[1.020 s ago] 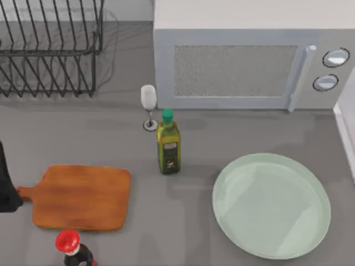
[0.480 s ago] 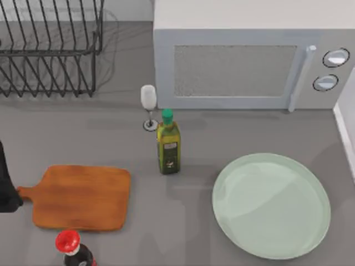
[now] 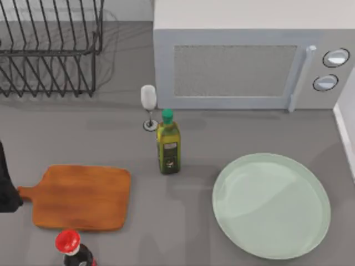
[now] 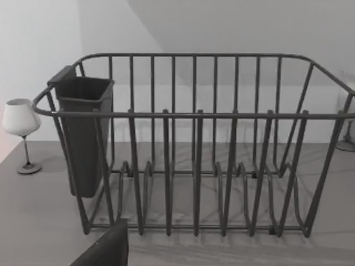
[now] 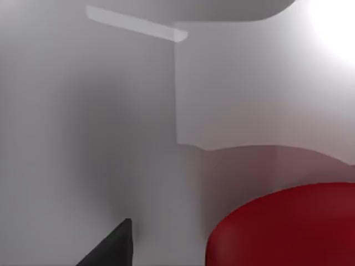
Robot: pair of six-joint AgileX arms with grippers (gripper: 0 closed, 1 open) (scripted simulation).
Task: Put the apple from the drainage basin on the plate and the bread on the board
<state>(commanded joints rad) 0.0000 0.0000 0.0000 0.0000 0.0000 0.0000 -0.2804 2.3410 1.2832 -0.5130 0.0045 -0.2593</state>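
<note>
A: Where's the apple [image 5: 288,227]?

B: Right wrist view has it close under the camera: glossy red, rounded, against pale walls, so I'd judge it sits in the basin off the right edge of the surface. The plate [image 3: 271,205] is bare, on the right of the surface in front of the microwave [image 3: 249,55].

A: State of the right hand?

B: One dark finger [image 5: 111,246] in view beside the apple, not touching. Can't tell how wide it's open. Nothing visibly held.

A: Handling?

B: My read: stiff, light, slick skin, slightly blocky. Take it across the widest middle, fingers on opposite flanks, not near the top where it would squirt out.

A: Left arm?

B: Parked at the left edge, beside the board [image 3: 77,197]. Its camera faces the dish rack [image 4: 194,149]; can't tell its fingers either. Board is bare.
</note>
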